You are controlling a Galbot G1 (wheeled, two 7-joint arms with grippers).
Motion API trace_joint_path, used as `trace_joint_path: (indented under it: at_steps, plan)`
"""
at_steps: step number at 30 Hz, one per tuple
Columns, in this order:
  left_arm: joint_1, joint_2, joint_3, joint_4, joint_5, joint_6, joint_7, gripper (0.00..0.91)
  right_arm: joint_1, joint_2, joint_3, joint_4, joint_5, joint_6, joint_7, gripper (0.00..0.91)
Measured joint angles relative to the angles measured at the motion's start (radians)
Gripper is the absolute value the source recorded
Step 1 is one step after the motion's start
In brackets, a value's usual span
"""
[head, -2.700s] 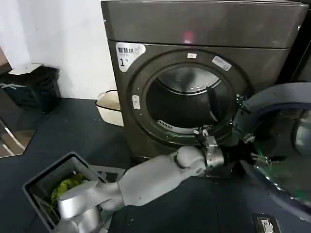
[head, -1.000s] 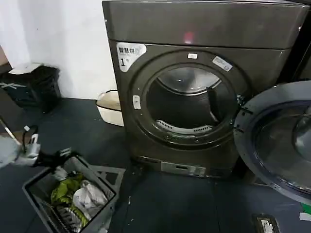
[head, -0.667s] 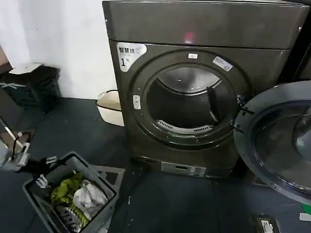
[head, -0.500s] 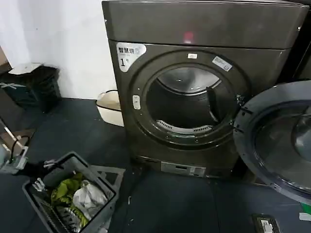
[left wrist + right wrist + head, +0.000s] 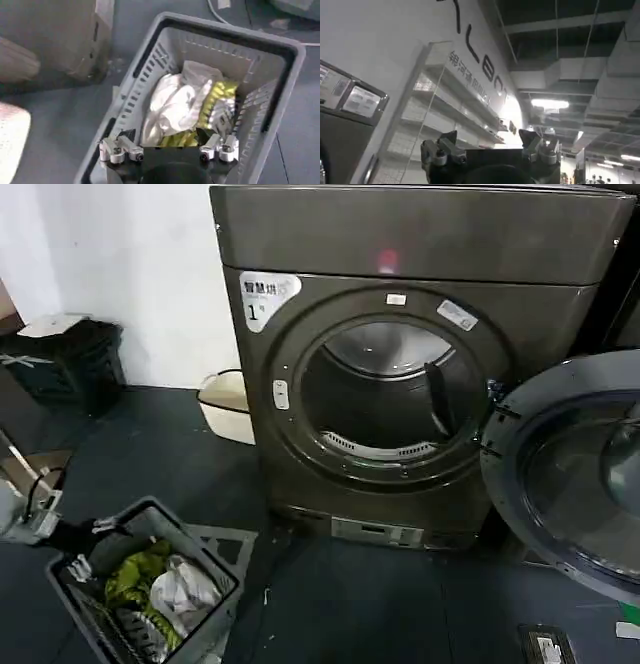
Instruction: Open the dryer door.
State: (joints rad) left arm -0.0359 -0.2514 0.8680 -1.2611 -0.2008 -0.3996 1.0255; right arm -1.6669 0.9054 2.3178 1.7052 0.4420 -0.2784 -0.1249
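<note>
White and yellow-green laundry (image 5: 192, 107) in grey basket (image 5: 200, 549), left gripper (image 5: 169, 150) fingers spread above, right gripper (image 5: 490, 150) fingers apart.

A self-service laundry, by its signs: a big numbered front-loading dryer (image 5: 400, 354) with its porthole door (image 5: 570, 474) swung open, a grey laundry basket (image 5: 205, 624) of clothes on the dark floor, and shop shelving (image 5: 445, 117) under an exposed ceiling

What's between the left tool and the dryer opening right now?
In the head view, bare dark floor separates the left tool, open over the laundry basket, from the dryer. The dryer door hangs open, off to the right.
</note>
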Motion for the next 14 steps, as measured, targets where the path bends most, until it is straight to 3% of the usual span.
trace_joint_path:
  at_steps: [14]
  plan:
    - [-0.002,0.000,-0.003,0.016,0.019,-0.025,-0.001,0.907,-0.002,0.000,0.000,0.003,-0.002,0.000,0.001,0.907]
